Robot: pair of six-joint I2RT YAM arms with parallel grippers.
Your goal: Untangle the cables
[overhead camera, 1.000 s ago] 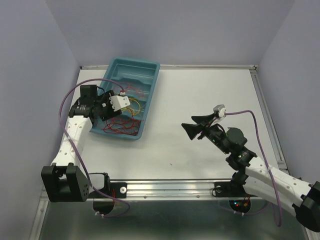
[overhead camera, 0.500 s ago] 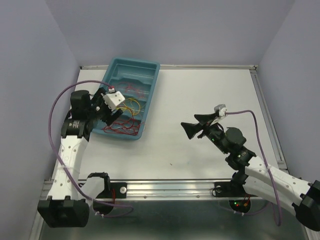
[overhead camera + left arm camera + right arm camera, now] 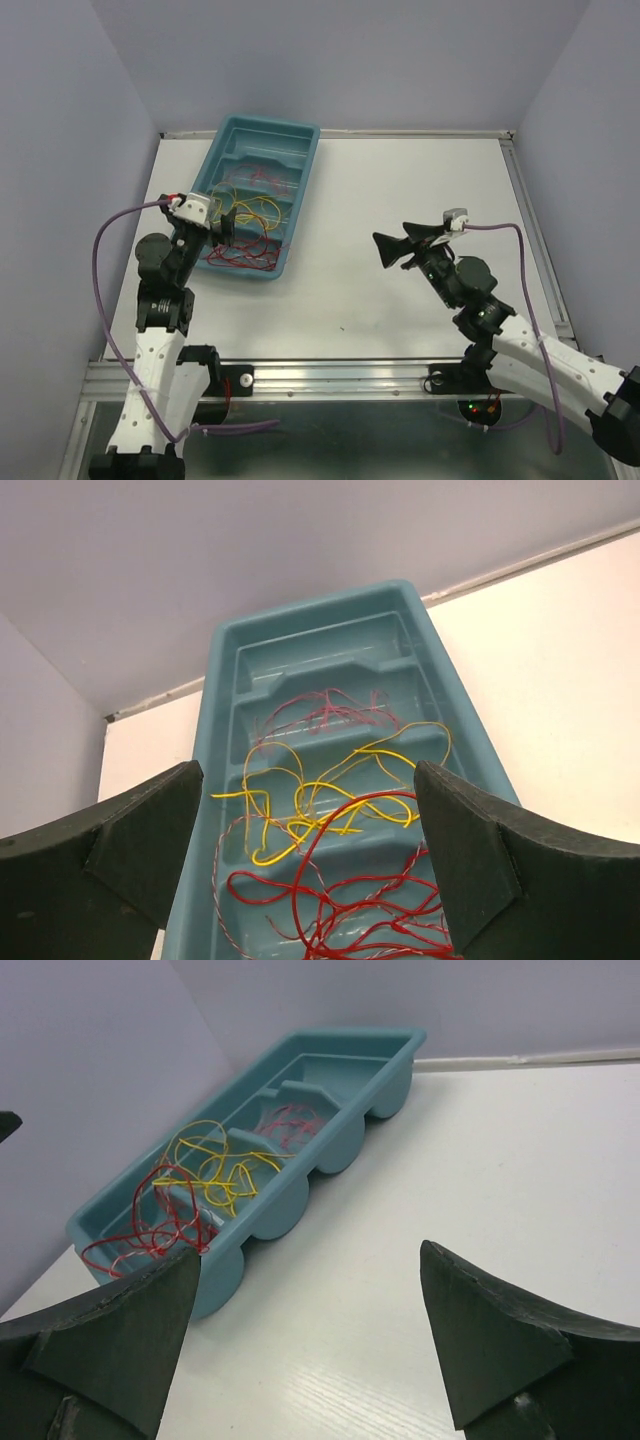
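Note:
The cables lie loose in a teal tray (image 3: 268, 122): yellow wires (image 3: 256, 208) in the middle, red wires (image 3: 243, 251) at the near end. My left gripper (image 3: 223, 222) is open and empty, above the tray's near left part. In the left wrist view (image 3: 310, 880) its fingers (image 3: 130, 850) flank the yellow (image 3: 320, 802) and red (image 3: 345, 905) wires without touching them. My right gripper (image 3: 396, 246) is open and empty over the bare table, right of the tray. The right wrist view (image 3: 305, 1340) shows the tray (image 3: 340, 1140) ahead on the left.
A thinner pinkish-red wire bundle (image 3: 325, 710) lies in a farther compartment of the tray (image 3: 320, 602). The white table (image 3: 420, 180) has a raised rail along its far and right edges. Purple walls close in on the left, back and right.
My left gripper has risen and turned above the tray's near left part. My right gripper has shifted slightly right and away.

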